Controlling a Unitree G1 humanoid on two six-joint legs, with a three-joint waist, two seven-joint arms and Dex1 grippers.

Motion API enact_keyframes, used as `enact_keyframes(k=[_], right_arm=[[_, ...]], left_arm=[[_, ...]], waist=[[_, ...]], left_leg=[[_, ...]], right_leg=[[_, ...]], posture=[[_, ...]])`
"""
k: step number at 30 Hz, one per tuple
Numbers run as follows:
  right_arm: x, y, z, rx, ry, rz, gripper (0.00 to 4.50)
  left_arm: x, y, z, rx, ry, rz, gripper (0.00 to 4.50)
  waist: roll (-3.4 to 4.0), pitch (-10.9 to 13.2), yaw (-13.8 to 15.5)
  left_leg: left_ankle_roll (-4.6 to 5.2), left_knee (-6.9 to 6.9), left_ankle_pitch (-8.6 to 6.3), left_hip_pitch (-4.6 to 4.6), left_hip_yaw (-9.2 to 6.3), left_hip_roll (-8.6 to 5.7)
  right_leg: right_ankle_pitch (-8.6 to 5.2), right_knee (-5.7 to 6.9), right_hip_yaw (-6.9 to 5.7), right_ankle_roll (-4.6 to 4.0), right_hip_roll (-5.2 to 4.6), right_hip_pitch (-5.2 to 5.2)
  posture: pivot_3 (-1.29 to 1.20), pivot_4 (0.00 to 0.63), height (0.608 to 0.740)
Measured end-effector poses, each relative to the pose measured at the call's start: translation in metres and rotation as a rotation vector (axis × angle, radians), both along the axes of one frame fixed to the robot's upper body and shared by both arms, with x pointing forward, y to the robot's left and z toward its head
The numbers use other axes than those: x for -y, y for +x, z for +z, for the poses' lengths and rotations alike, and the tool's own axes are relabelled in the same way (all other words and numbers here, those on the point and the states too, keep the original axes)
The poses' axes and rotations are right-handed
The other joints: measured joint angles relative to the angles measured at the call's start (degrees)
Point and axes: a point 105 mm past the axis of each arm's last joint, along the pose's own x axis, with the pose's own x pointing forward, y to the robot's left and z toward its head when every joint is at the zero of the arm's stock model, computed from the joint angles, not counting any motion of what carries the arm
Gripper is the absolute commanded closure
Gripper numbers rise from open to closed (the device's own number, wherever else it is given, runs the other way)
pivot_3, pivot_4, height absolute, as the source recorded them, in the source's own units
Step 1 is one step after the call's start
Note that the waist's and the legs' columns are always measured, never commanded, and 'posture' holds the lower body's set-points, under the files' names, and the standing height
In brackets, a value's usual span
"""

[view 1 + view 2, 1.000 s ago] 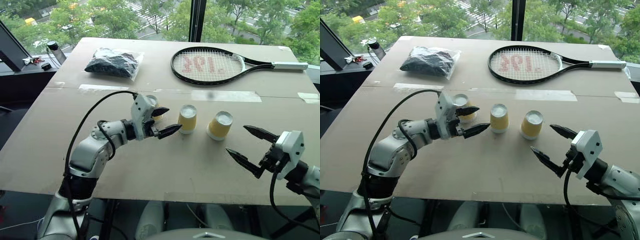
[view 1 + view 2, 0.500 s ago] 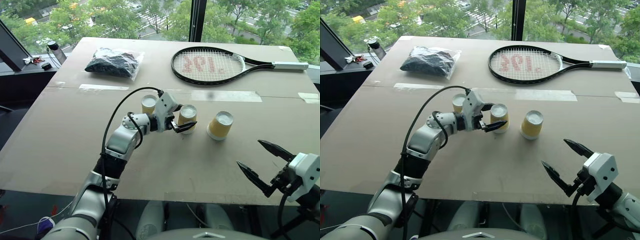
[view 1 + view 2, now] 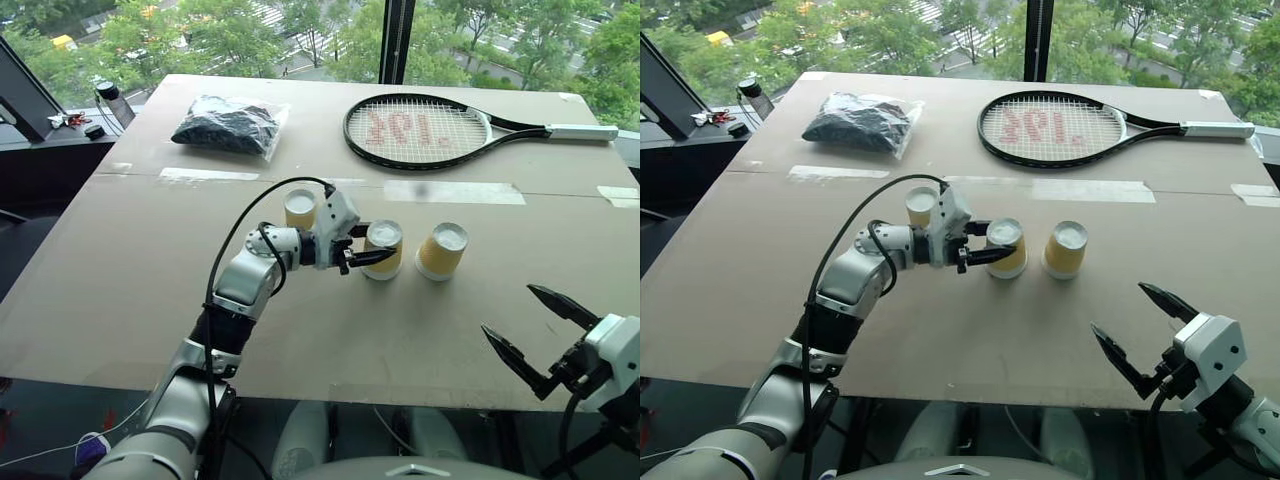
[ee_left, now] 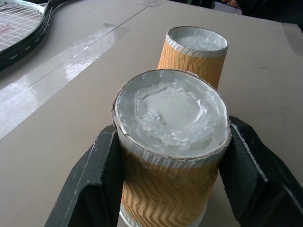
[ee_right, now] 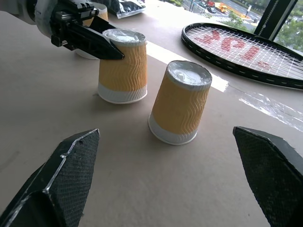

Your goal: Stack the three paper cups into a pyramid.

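change: left gripper [image 3: 372, 255], spread beside the row a second ago, now clamps the middle yellow-orange ribbed paper cup [image 3: 384, 249] | right gripper [image 3: 532, 331] drawn back, fingers spread, empty | cups: inverted row mid-table, left cup [image 3: 299, 209], right cup [image 3: 441, 250] | room: bare brown cardboard tabletop [image 3: 300, 330] toward near edge

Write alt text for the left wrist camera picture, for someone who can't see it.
The left gripper is shut on an upside-down orange paper cup, one black finger on each side. A second upside-down cup stands just beyond it on the brown table, with a tennis racket at the far edge.
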Motion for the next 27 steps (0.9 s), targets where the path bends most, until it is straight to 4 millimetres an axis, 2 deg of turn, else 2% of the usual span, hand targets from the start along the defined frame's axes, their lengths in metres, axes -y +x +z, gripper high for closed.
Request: enact_keyframes(k=[8,18,19,24,27], right_arm=[[0.003,-0.003,-0.003,-0.009,0.001,-0.037,0.0],[-0.001,-0.007,0.001,0.004,0.0,-0.042,0.0],[-0.001,-0.008,0.001,0.005,0.0,-0.042,0.0],[-0.001,-0.01,-0.001,-0.009,0.004,-0.036,0.0],[-0.004,-0.01,0.001,-0.006,0.003,-0.01,0.0]], left_arm=[[0.015,0.003,-0.006,0.026,0.016,-0.048,2.25],[0.021,0.008,-0.011,0.033,0.012,-0.046,2.25],[0.022,0.008,-0.011,0.033,0.012,-0.046,1.79],[0.02,0.01,-0.008,0.023,-0.005,-0.03,0.02],[0.006,0.005,0.008,0.033,-0.033,-0.015,0.02]], waist=[[0.0,0.0,-0.05],[0.0,0.0,0.0],[0.0,0.0,-0.02],[0.0,0.0,-0.06],[0.01,0.0,-0.44]], left_leg=[[0.01,0.01,0.0,0.0,0.0,-0.01],[0.01,0.02,0.0,0.0,-0.01,-0.01],[0.01,0.02,-0.01,0.0,-0.01,-0.01],[0.01,0.02,0.0,0.0,-0.01,0.0],[0.0,0.01,0.0,0.03,-0.02,0.03]], right_leg=[[0.0,0.01,0.01,0.0,0.01,0.0],[0.0,0.03,-0.01,0.0,0.01,0.0],[0.0,0.03,0.0,0.0,0.01,0.0],[0.0,0.04,-0.01,0.0,0.02,0.0],[0.0,0.07,0.04,0.0,0.01,-0.01]], posture=[[0.0,0.15,0.74],[0.0,0.15,0.74],[0.0,0.15,0.74],[0.0,0.15,0.74],[0.0,0.15,0.74]])
